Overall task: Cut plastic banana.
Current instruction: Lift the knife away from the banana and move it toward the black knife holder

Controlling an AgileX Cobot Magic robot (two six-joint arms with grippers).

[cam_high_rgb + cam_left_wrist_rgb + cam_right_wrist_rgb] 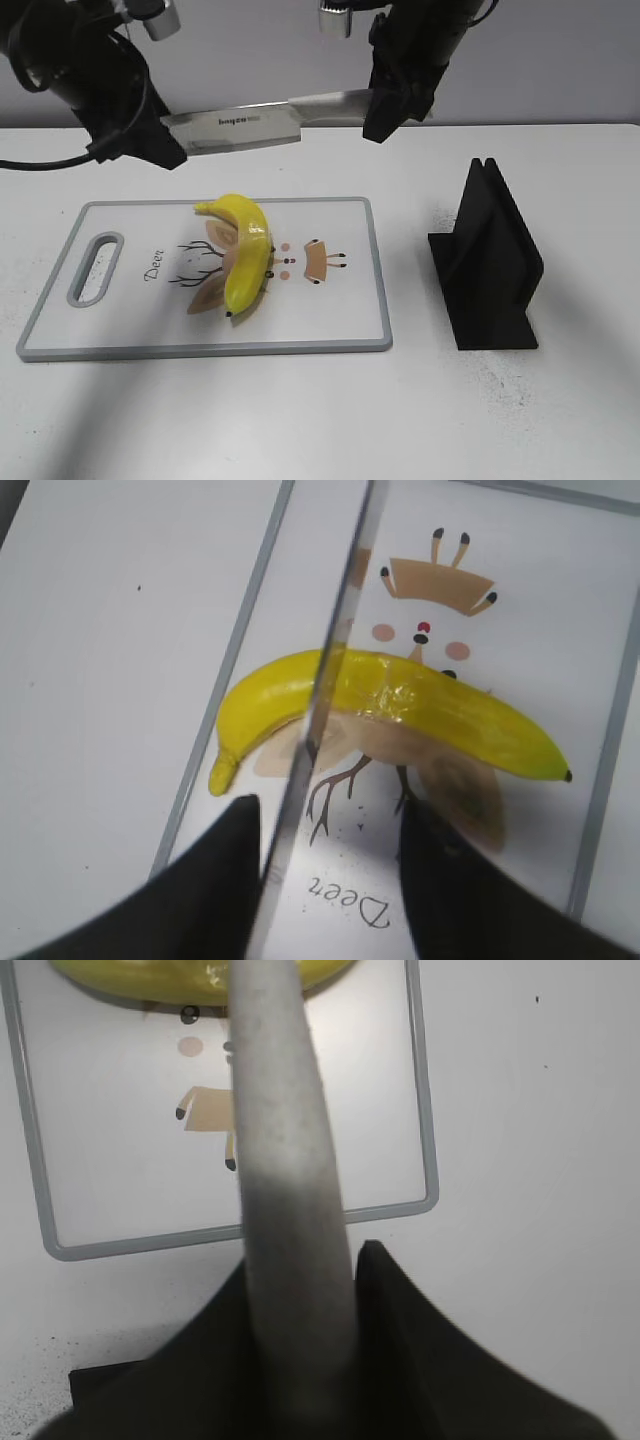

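The plastic banana point(248, 255) lies whole on the white cutting board point(130, 330) with a deer print. A knife point(250, 122) hangs level in the air above the board's far edge. My right gripper point(385, 112) is shut on its grey handle point(285, 1190). My left gripper point(160, 148) is at the blade's tip, jaws point(325, 880) wide apart, with the blade point(330, 660) running between them close to the left finger. In the left wrist view the blade crosses over the banana point(430, 710) left of its middle. The right wrist view shows the banana point(150, 978) at the top edge.
A black knife stand point(490, 265) stands on the white table to the right of the board. The board's grey rim point(240, 1230) and its handle slot point(95, 268) at the left end are in view.
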